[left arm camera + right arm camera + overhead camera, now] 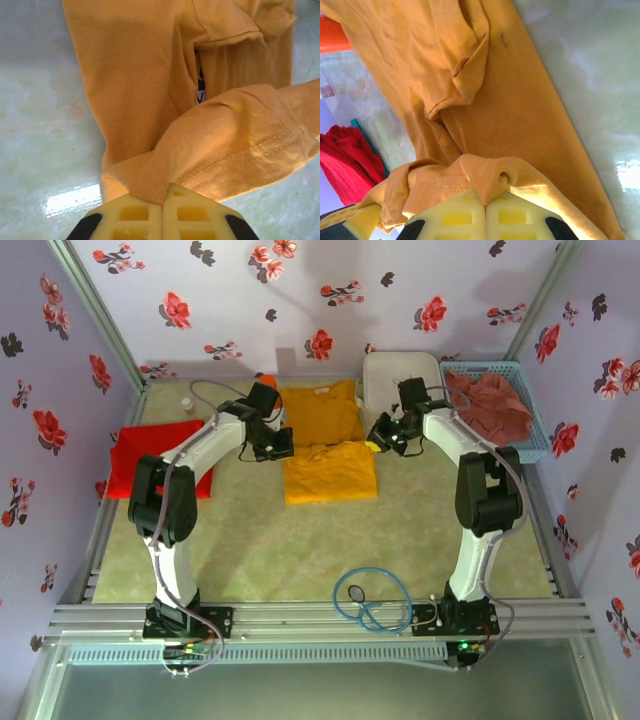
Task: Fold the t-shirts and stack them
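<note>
Both grippers clamped on the golden-yellow t-shirt (325, 445), one at each side edge.

Left gripper (163, 196): jaws together on a ribbed edge. Right gripper (484, 199): jaws together on a bunched hem fold. The shirt lies between them at the middle-far part of the worktop (300, 550). Judged light, limp and quick to wrinkle. Best held at stitched hems or corners, both sides level, so the fold stays square.

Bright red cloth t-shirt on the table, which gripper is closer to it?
Left. The left gripper pinches the golden-yellow cloth t-shirt at its edge nearer the bright red t-shirt; the right gripper pinches its opposite edge, farther away.
</note>
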